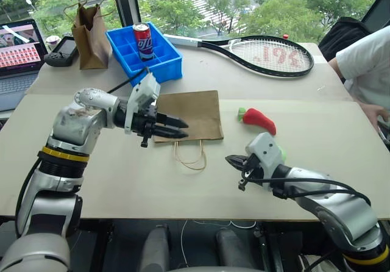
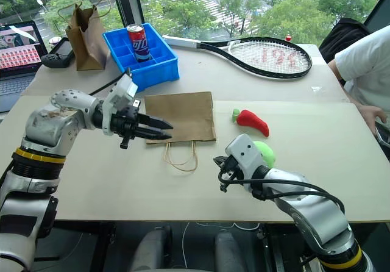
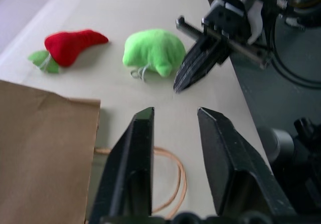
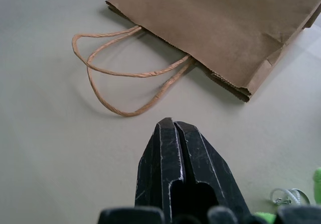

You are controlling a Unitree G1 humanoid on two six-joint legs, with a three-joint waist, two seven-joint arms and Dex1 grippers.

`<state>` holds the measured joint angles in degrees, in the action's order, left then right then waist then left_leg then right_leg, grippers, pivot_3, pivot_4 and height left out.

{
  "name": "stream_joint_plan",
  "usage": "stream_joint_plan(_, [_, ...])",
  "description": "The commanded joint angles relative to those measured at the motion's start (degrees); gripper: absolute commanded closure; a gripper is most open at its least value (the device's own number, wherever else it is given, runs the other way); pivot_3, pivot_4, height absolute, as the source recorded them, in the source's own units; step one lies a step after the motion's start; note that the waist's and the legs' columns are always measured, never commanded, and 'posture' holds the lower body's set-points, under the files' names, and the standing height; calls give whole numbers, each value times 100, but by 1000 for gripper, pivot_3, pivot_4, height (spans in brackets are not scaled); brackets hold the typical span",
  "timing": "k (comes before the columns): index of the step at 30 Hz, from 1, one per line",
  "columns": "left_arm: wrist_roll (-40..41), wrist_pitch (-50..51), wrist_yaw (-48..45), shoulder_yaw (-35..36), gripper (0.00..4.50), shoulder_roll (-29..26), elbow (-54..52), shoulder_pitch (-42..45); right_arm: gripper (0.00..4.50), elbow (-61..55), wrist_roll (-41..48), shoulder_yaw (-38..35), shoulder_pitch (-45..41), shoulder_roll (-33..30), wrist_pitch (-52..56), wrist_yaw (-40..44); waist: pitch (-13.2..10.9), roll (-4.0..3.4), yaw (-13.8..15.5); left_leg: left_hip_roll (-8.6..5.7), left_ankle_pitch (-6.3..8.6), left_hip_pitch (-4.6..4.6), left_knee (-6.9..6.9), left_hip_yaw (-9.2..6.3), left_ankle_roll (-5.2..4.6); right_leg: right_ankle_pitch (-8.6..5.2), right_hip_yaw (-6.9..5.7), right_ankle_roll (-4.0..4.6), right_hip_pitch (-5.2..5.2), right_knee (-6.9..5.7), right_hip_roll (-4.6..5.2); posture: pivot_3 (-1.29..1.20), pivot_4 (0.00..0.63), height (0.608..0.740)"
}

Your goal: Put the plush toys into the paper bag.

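The paper bag (image 1: 194,112) lies flat on the table, its two loop handles (image 1: 190,156) pointing toward me. My left gripper (image 1: 184,129) hovers over the bag's near left corner, pointing right, open with nothing between its fingers (image 3: 133,148). To the right of the bag lies the red chili plush toy (image 1: 261,120). Nearer to me sits the green plush toy (image 2: 265,153), just behind my right gripper (image 2: 216,160). That gripper is shut and empty, its tips (image 4: 170,122) pointing toward the handles and hanging a little above the tabletop.
At the back stand a blue bin (image 1: 146,55) with a soda can (image 1: 143,40), a taller brown bag (image 1: 91,34), a tennis racket (image 1: 274,55), a laptop (image 1: 18,55) and a black handheld device (image 1: 62,52). A person's arm (image 1: 365,71) reaches in at the right edge.
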<state>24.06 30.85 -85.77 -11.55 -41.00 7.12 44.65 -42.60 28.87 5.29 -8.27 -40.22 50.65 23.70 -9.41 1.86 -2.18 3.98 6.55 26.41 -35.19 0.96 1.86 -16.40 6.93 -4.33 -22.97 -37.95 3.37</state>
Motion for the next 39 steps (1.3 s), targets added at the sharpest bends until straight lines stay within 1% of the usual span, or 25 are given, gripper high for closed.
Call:
stream_joint_plan(1, [-137, -394, -175, -121, 1353, 44, -96, -41, 4500, -356, 185, -305, -58, -61, 109, 118, 0, 0, 7, 0, 0, 1, 0, 0, 0, -1, 0, 1, -1, 0, 0, 0, 150, 740])
stream_joint_plan(5, [-470, -842, -29, -289, 24, 188, -64, -159, 4500, -418, 234, -348, -105, -53, 218, 124, 0, 0, 11, 0, 0, 1, 0, 0, 0, -1, 0, 0, 0, -1, 0, 0, 150, 740])
stream_joint_plan(8, [-699, -1031, -83, -505, 24, 210, -97, -291, 4500, -463, 260, -368, -129, -39, 289, 107, 0, 0, 1, 0, 0, 1, 1, -1, 0, -1, 0, 0, -1, -1, 0, 0, 150, 740])
stream_joint_plan(10, [-984, -1154, 225, -613, 24, 358, 90, -281, 4500, -463, 263, -380, -157, -32, 320, 100, 0, 0, 1, 0, 0, 1, 2, -1, 0, -1, 0, 1, -3, -3, 0, 0, 150, 740])
stream_joint_plan(12, [-1200, -1325, 242, -768, 24, 375, 170, -338, 4500, -471, 263, -394, -173, -32, 347, 90, 0, 1, 3, 0, 0, 1, 1, -1, 0, -1, 0, 1, -3, -3, 0, 0, 150, 740])
stream_joint_plan(16, [-1336, -1471, 330, -823, 24, 508, 319, -412, 4500, -509, 285, -436, -186, -36, 414, 71, 0, 1, -2, 0, 0, 1, 1, -1, 0, -1, 0, 0, -3, -3, 0, 0, 150, 740])
stream_joint_plan(18, [-1413, -1536, 351, -848, 561, 564, 432, -404, 4500, -521, 284, -446, -194, -40, 440, 66, 0, 1, 1, 0, 0, 1, 2, -1, 0, -1, 1, 0, -2, -2, 0, 0, 150, 740])
stream_joint_plan(19, [-1453, -1576, 322, -875, 667, 566, 472, -403, 4500, -527, 278, -448, -199, -46, 451, 63, 0, 1, 1, 0, 0, 2, 2, -1, 0, -1, 0, 0, -2, -2, 0, 0, 150, 740])
stream_joint_plan(21, [-1523, -1630, 293, -910, 1296, 573, 546, -403, 4500, -528, 278, -461, -219, -52, 471, 57, 0, 1, -1, 0, 0, 2, 2, -1, 0, -1, 0, 0, -3, -2, 0, 0, 150, 740])
stream_joint_plan(23, [-1487, -1545, 258, -886, 1942, 621, 576, -385, 4500, -525, 283, -471, -237, -48, 484, 49, 0, 1, -4, 0, 0, 2, 2, -1, 0, -1, 0, 0, -3, -2, 0, 0, 150, 740])
stream_joint_plan(24, [-1377, -1373, 237, -831, 2408, 662, 545, -349, 4500, -526, 284, -473, -239, -48, 489, 46, 0, 1, -3, 0, 0, 2, 2, -1, 0, -1, 0, 0, -3, -3, 0, 0, 150, 740])
stream_joint_plan(26, [-1224, -1133, 159, -753, 3074, 683, 477, -288, 4500, -525, 268, -470, -238, -60, 494, 41, 0, 1, -4, 0, 0, 2, 2, -1, 0, -1, 0, 0, -2, -2, 0, 0, 150, 740])
stream_joint_plan(27, [-1215, -1101, 129, -738, 3331, 673, 466, -271, 4500, -521, 258, -466, -242, -65, 496, 39, 0, 1, -5, 0, 0, 2, 1, -1, 0, -1, 0, 0, -2, -2, 0, 0, 150, 740])
stream_joint_plan(28, [-1227, -1110, 101, -732, 3729, 650, 481, -250, 4500, -518, 249, -465, -246, -64, 494, 35, 0, 1, -6, 0, 0, 2, 2, -1, 0, -1, 0, 0, -3, -2, 0, 0, 150, 740])
stream_joint_plan(29, [-1237, -1119, 83, -727, 4223, 635, 498, -235, 4500, -514, 244, -462, -253, -59, 495, 30, 0, 1, -5, 0, 0, 2, 2, -1, 0, -1, 0, 0, -3, -3, 0, 0, 150, 740])
stream_joint_plan(30, [-1228, -1097, 79, -709, 4483, 633, 510, -214, 4500, -512, 241, -457, -256, -55, 494, 28, 0, 1, -5, 0, 0, 2, 2, -1, 0, -1, 0, 0, -3, -3, 0, 0, 150, 740])
stream_joint_plan(31, [-1191, -1031, 71, -679, 4483, 639, 504, -182, 4500, -510, 239, -452, -255, -53, 493, 29, 0, 1, -6, 0, 0, 2, 2, -1, 0, -1, 0, 0, -3, -3, 0, 0, 150, 740])
stream_joint_plan(36, [-469, 39, -12, -285, 4483, 702, 109, 290, 4500, -444, 162, -276, -161, 47, 399, 9, -1, 2, -9, 0, 0, 4, 1, -2, 0, -2, 0, -1, -4, -3, 0, 0, 150, 740])
stream_joint_plan(39, [-107, 846, 333, -28, 4483, 815, -136, 710, 4500, -306, -56, 25, -126, 224, 299, -110, -1, 2, -4, 0, 0, 5, 1, -2, 0, -3, -1, -3, -4, -3, 0, 0, 150, 740])
